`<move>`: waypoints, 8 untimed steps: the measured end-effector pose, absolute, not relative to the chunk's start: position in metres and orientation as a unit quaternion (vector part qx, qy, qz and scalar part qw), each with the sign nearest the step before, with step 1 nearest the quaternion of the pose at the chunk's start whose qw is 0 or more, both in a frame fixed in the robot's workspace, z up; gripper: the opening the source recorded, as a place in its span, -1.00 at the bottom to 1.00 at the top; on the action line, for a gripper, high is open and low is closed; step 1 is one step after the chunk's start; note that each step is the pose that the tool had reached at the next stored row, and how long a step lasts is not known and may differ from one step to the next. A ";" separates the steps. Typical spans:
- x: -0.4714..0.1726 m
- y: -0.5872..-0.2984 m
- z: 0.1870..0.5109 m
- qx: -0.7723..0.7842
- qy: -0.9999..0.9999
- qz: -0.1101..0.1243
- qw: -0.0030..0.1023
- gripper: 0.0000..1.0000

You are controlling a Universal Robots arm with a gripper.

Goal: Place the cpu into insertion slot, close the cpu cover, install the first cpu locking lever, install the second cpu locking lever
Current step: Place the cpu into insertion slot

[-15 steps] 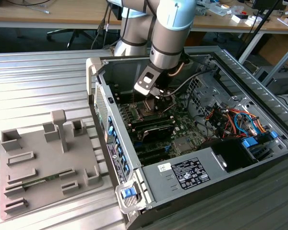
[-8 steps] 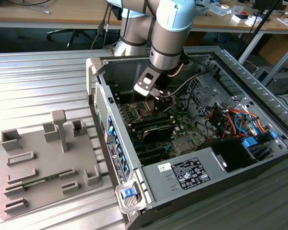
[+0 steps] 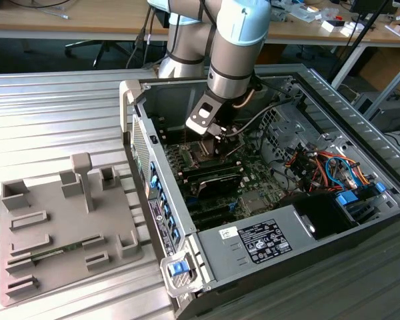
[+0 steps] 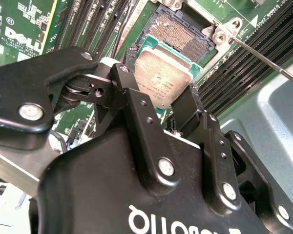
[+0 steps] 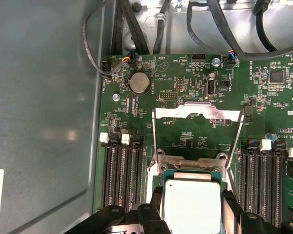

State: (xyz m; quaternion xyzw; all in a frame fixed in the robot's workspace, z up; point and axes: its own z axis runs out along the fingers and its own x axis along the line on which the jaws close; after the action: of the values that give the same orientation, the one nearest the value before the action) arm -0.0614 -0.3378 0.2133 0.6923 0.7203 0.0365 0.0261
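Black fingers [image 4: 136, 112] of the gripper [image 4: 161, 83] are clamped on two opposite edges of the cpu [image 4: 158, 68], a flat square chip with a dull silvery metal top and a thin green rim. It hangs just over the near edge of the cpu socket [image 4: 183, 31], whose brownish pin field lies bare. I cannot tell whether chip and socket touch. A thin locking lever [image 4: 263, 57] angles away from the socket's corner.

In the first wrist view the cpu cover [image 5: 198, 113], a thin silvery frame with an open middle, is swung back on the same side of the socket as the chip. Memory slots [image 5: 122, 170] flank the socket on the motherboard [image 5: 136, 105].

In the exterior view the arm [image 3: 237, 40] reaches steeply down into the open computer case [image 3: 153, 213], its wrist low over the socket.
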 end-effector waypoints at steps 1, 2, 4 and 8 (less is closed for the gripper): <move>-0.061 -0.338 0.213 0.692 0.720 0.036 0.026 0.09; -0.061 -0.338 0.213 0.692 0.720 0.037 0.026 0.09; -0.061 -0.338 0.212 0.692 0.720 0.036 0.026 0.09; -0.061 -0.338 0.209 0.692 0.720 0.036 0.026 0.09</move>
State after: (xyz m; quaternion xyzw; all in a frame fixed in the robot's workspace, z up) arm -0.0614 -0.3377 0.2087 0.6923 0.7202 0.0365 0.0261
